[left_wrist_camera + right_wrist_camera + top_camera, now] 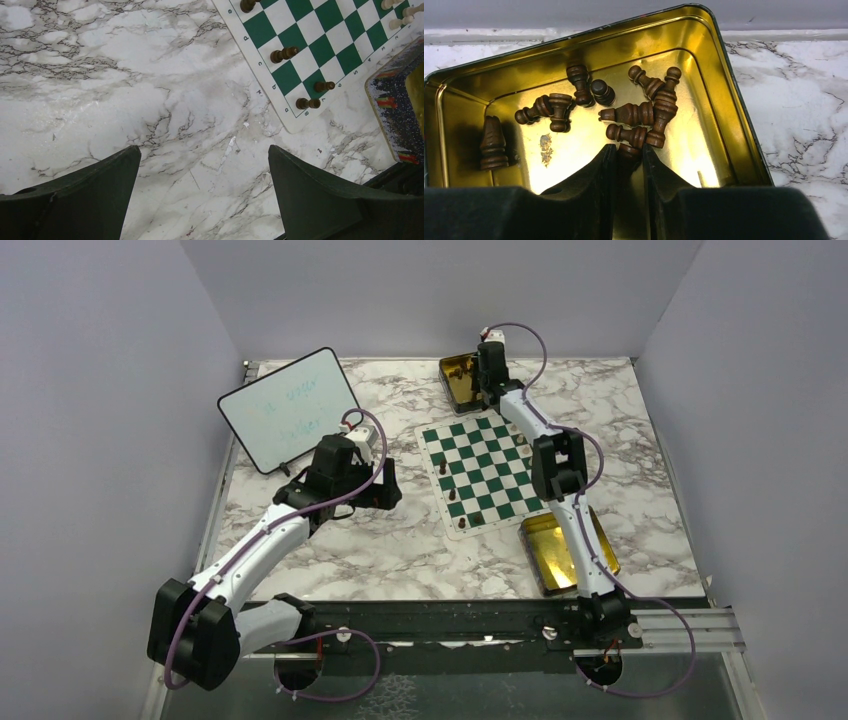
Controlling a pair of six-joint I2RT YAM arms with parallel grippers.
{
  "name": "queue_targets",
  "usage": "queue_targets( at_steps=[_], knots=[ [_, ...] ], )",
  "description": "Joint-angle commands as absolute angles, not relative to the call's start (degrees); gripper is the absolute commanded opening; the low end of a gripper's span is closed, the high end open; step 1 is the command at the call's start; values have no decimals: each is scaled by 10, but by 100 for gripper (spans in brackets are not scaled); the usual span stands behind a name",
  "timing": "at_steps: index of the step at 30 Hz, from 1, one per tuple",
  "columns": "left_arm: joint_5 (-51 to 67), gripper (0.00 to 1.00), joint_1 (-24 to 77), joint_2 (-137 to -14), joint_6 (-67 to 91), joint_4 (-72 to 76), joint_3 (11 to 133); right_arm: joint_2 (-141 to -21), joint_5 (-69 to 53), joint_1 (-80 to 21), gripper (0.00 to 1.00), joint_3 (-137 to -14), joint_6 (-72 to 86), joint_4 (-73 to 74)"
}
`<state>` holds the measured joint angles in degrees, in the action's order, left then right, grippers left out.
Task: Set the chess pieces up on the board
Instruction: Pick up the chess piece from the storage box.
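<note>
R gripper (629, 148) down in gold tin (724, 100), jaws pinched on a dark piece (629, 152); other dark pieces (634, 114) just ahead. L gripper (204, 165) wide open over table (100, 75); board (320, 50) ahead-right.

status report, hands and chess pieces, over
Left hand open over marble. Right hand pinching a dark piece in the far tin. Loose pieces crowding it. Board mostly unfilled.
</note>
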<state>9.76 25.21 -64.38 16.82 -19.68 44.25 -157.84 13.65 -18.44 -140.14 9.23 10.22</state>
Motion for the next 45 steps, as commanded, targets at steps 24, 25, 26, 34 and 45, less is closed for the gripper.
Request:
queue_targets(
  at_steps=[24,25,26,34,45],
  knots=[
    [82,99,252,-648,165,-206,463,-1507,114,-165,17,-1334,145,46],
    [80,99,252,-647,165,-206,463,-1501,112,-164,17,-1331,148,42],
    [78,99,252,-645,165,-206,463,-1495,110,-163,17,-1327,150,37],
    [66,99,252,-637,164,-207,462,-1461,74,-162,17,-1309,151,29],
    [63,99,252,-635,172,-207,461,-1359,37,-162,17,-1198,162,33]
  ],
)
